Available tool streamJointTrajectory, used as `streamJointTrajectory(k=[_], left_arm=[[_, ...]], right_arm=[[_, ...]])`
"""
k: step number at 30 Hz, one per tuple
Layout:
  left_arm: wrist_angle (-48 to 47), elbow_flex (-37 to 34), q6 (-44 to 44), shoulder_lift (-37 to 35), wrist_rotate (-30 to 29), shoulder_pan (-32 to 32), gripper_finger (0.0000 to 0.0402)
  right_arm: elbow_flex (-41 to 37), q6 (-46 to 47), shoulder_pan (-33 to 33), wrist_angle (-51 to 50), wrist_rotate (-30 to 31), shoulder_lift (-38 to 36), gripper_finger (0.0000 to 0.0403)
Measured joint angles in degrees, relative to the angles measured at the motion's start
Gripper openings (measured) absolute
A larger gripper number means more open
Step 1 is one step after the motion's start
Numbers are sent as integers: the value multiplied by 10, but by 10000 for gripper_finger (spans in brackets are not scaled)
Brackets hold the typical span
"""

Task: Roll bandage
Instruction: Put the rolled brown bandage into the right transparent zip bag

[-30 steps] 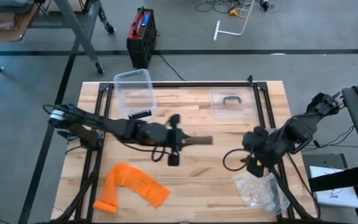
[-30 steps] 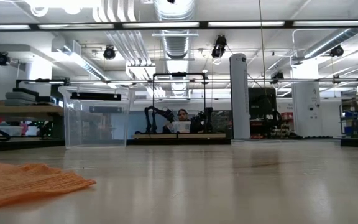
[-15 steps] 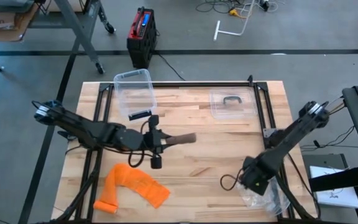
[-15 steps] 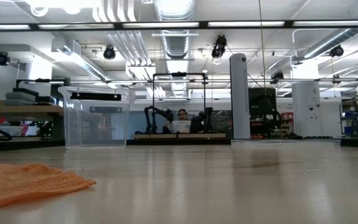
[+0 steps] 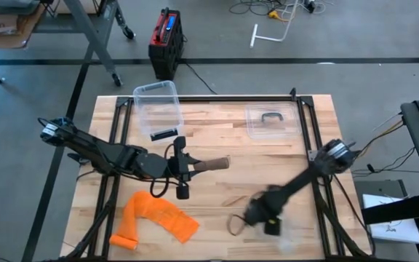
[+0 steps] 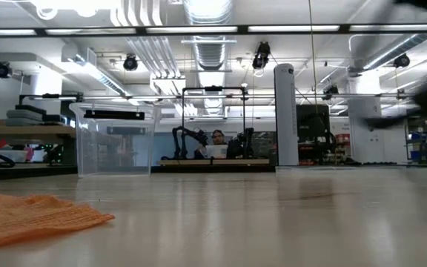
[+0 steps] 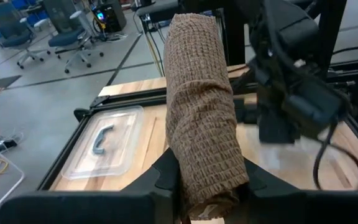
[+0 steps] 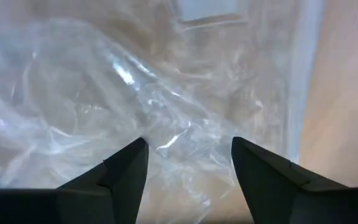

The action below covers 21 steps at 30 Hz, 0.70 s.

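Left tool is clamped on the rolled brown bandage mid-desk; right tool gapes open over crinkly clear plastic.

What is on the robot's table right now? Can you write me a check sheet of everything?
Surface: wooden table, black frame on it.
Job's things: brown bandage roll clamped in the left gripper.
Clutter: orange mesh cloth; clear bin; clear lid with handle; plastic bag.
Grippers: left shut on the roll at table middle; right gripper open over the bag, blurred in high view.
Cables: loop by right gripper.
Surroundings: red-black box on floor; seated person far behind.
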Motion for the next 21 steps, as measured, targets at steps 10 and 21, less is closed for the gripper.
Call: streamJointTrajectory(k=[10,21], left_arm=[[-21,0,-23,0,-6,0,56],[-23,-29,-76,1,-6,0,58]], right_arm=[[193,-243,-125,-98,360,-32,212],[65,-258,-25,-90,378,-247,216]])
